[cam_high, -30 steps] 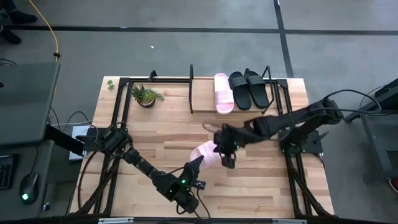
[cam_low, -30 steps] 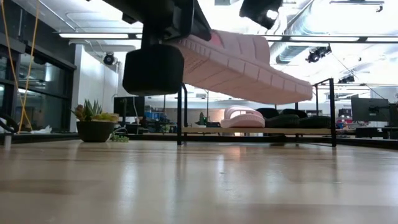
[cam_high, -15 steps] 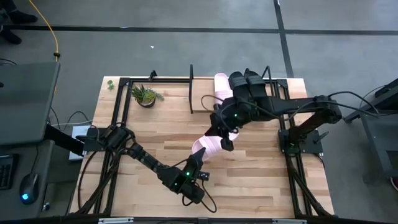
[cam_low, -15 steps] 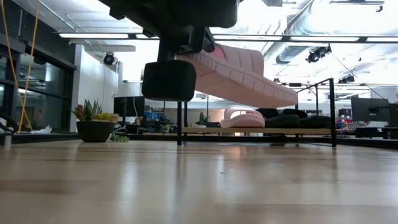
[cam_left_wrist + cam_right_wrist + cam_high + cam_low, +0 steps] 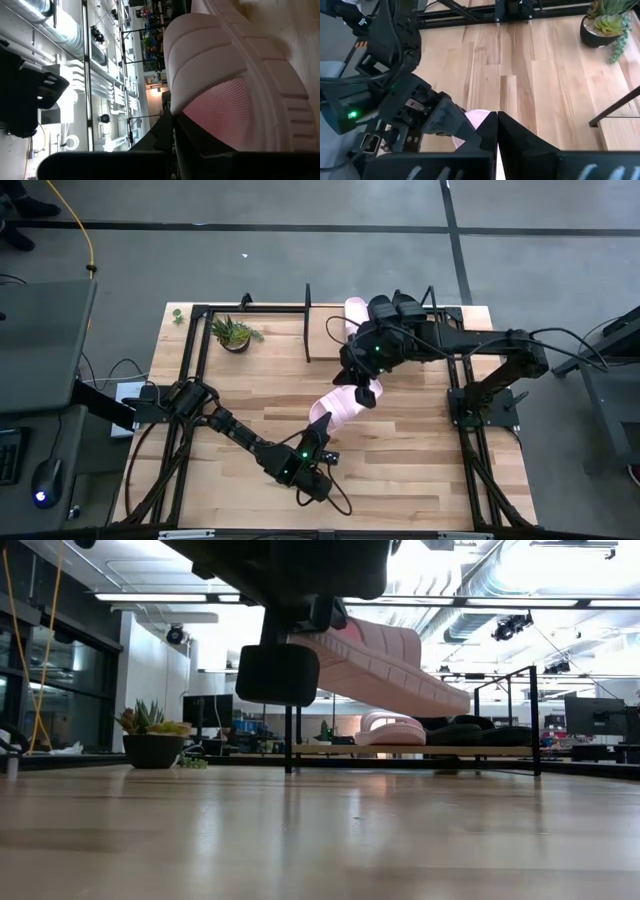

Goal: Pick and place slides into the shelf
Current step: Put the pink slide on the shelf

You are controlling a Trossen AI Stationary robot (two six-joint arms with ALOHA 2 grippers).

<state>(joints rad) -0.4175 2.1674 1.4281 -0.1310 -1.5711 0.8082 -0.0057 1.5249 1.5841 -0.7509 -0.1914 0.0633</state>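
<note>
the shelf (image 5: pixel 318 313) at the top centre of the bench (image 5: pixel 240 405) carries one pink slide (image 5: pixel 352 311) and two black slides (image 5: pixel 400 305). the airborne pink slide (image 5: pixel 335 408), mid-frame, looks light and bendy, best pinched at its ends. only the left tool (image 5: pixel 318 442) is clamped shut on it.

Both arms are dark, jointed and slender, strung with black cables, each carrying a small green light near the wrist.
</note>
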